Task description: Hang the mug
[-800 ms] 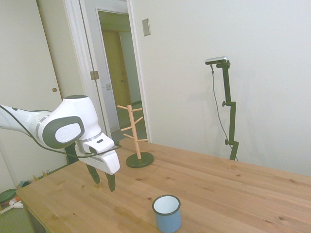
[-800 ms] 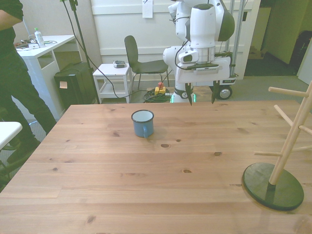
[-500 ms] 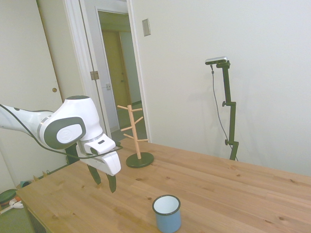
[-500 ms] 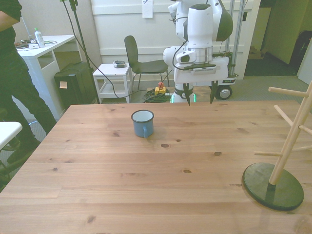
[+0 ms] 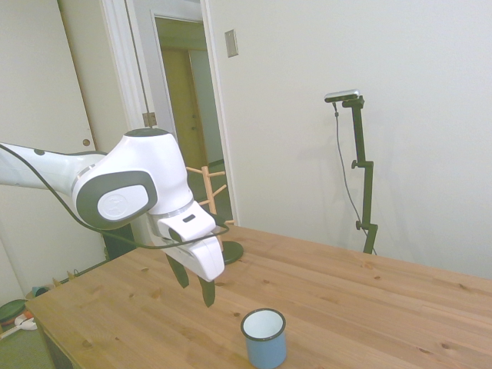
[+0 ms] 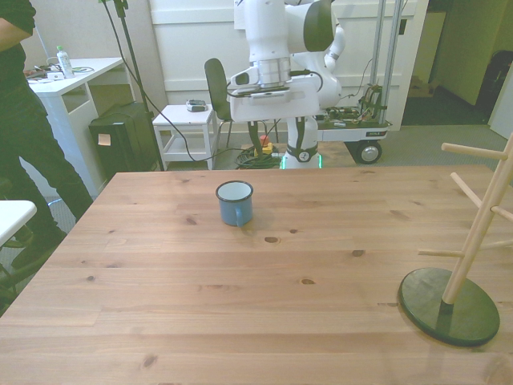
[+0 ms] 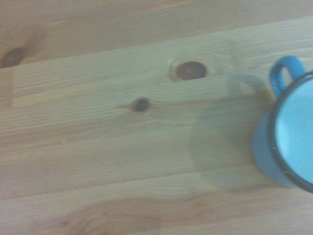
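The mug (image 6: 235, 203) stands upright on the wooden table (image 6: 240, 305), light blue with a dark rim and white inside. The side view shows the mug (image 5: 264, 337) near the picture's bottom edge. In the wrist view the mug (image 7: 288, 142) shows at the picture's edge, its handle (image 7: 283, 73) pointing up and left. My gripper (image 6: 274, 148) hangs open above the table's far edge, behind the mug and a little toward the front view's right. In the side view the gripper (image 5: 196, 289) is left of the mug and higher, holding nothing.
A wooden mug rack (image 6: 469, 241) with pegs on a dark round base (image 6: 449, 309) stands at the front view's right; in the side view the rack (image 5: 216, 191) is partly behind my arm. A person (image 6: 24, 120) stands beyond the table's left edge.
My arm has swung toward the front view's left, bringing the open gripper nearer the mug. The mug and rack have not moved.
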`<action>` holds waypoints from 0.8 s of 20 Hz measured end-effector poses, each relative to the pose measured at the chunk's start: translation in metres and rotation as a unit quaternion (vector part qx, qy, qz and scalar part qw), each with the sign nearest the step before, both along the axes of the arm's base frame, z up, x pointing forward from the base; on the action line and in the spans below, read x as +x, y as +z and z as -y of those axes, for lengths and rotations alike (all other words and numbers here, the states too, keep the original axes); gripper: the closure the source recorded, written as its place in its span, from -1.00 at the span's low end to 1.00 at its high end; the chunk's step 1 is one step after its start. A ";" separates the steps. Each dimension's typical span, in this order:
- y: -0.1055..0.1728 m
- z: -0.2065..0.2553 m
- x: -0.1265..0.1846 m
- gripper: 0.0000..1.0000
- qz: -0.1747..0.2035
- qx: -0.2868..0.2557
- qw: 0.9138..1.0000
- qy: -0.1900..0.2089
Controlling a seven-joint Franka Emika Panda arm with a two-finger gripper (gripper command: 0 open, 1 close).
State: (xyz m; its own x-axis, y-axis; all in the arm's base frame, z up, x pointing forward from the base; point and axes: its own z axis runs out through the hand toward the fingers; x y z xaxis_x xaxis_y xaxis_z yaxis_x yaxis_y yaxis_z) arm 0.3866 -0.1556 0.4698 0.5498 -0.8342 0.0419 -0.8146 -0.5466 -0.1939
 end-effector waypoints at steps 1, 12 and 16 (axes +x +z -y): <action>-0.001 0.013 -0.003 -1.00 0.000 0.002 1.000 -0.007; 0.003 0.119 -0.005 -1.00 0.008 0.014 0.997 -0.071; -0.022 0.121 0.032 -1.00 -0.003 0.015 0.997 -0.072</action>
